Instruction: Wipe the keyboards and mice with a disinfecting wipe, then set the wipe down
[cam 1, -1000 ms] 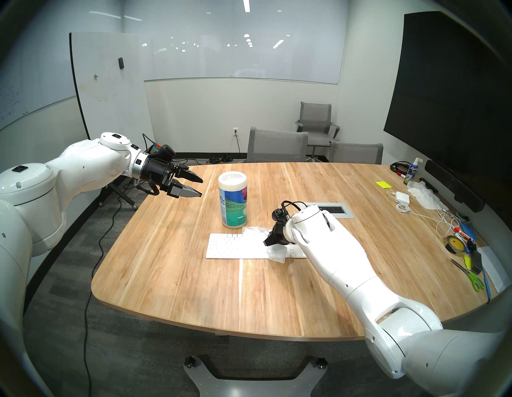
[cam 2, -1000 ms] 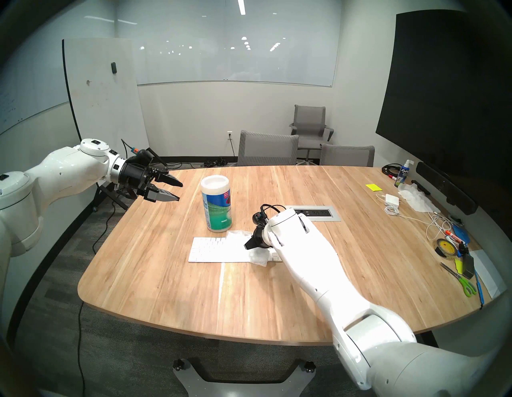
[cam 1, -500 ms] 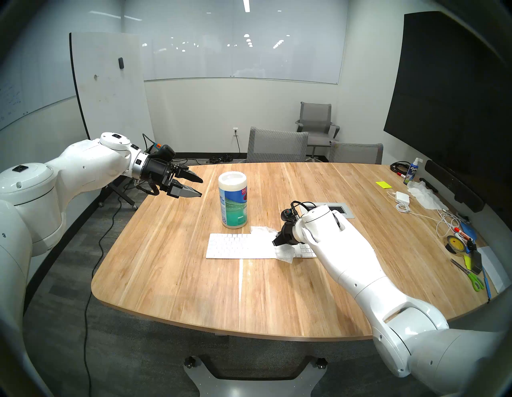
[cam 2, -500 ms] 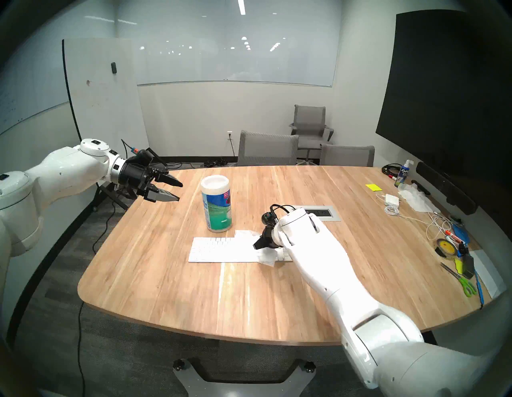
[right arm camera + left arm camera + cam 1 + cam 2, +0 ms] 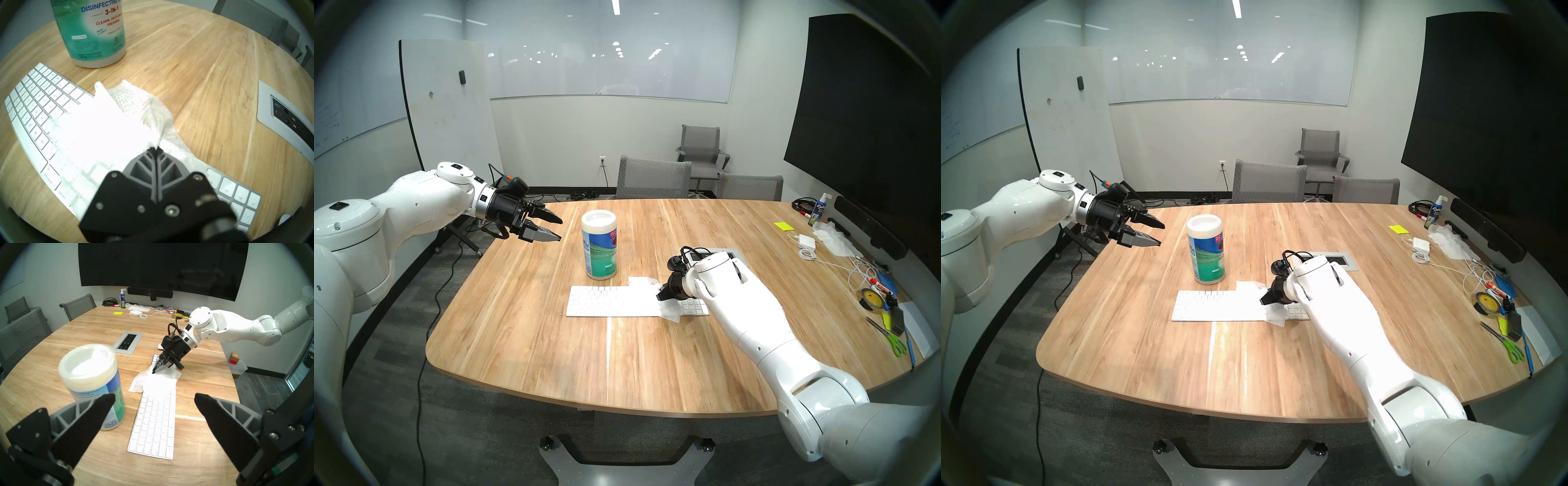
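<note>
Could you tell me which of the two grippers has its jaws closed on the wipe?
The right gripper: its jaws are shut on the white wipe draped over the keyboard. The left gripper hovers open and empty beside the wipes canister.

**Where the four cameras look**

The table (image 5: pixel 531 339) is seen from high up by the two head cameras, side by side, facing the far wall; nearly the same picture is given twice. From the left wrist camera, the table is looked across toward the black screen (image 5: pixel 163 265), from farther off. The keyboard (image 5: pixel 32 108) is seen from very near by the right wrist camera. The keyboard and wipes tub (image 5: pixel 91 377) are shared by all four views.
</note>
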Robot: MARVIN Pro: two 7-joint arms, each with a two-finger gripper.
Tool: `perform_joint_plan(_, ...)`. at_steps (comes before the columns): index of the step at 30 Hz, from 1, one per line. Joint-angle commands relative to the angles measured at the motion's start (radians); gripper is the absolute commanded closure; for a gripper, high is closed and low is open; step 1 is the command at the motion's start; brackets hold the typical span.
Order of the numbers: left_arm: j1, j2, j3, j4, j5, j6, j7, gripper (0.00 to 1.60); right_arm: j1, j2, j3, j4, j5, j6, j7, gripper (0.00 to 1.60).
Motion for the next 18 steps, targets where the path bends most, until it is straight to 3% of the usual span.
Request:
perform_joint_plan(1,-0.026,-0.001,-0.001,0.003,-0.012,0.001,0.001,0.0,0.001,0.033,0.018,-0.039,0.004,-0.001,0.011,1.6)
perform_joint_plan(18,-0.027,-0.002,0.004,0.003,-0.016,0.0,0.001,0.0,0.004,0.071,0.044,-0.046,0.003,0.002,0.033,1.6)
